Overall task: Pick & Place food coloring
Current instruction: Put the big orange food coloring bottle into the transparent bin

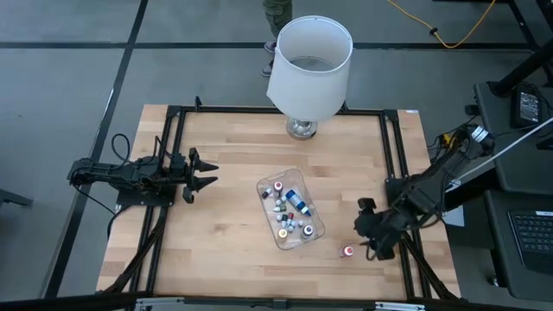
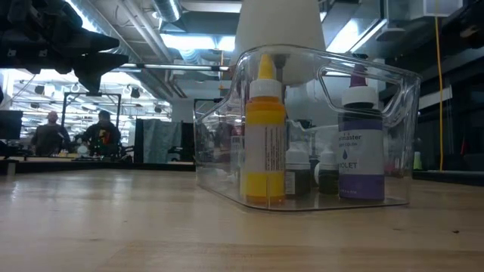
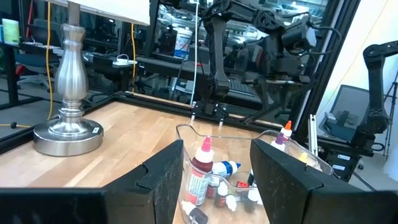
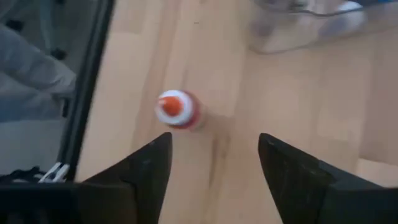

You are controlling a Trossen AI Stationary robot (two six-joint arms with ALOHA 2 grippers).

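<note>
Red-capped food coloring bottle [image 4: 177, 109] is standing upright alone on the wooden surface [image 1: 216, 233], near the front right corner, apart from the clear tray [image 1: 313, 235] that is holding the other bottles [image 1: 289, 207]. Right end effector [image 1: 373, 244] is hovering just beside it, fingers spread and empty. Left end effector [image 1: 200, 171] is waiting well apart at the left side, fingers likewise spread. Step in hand, judged: approaching the stray bottle. Next move is calling for centring the fingers about its body, lowering, and closing without toppling it. White lamp [image 1: 308, 73] is standing behind.
</note>
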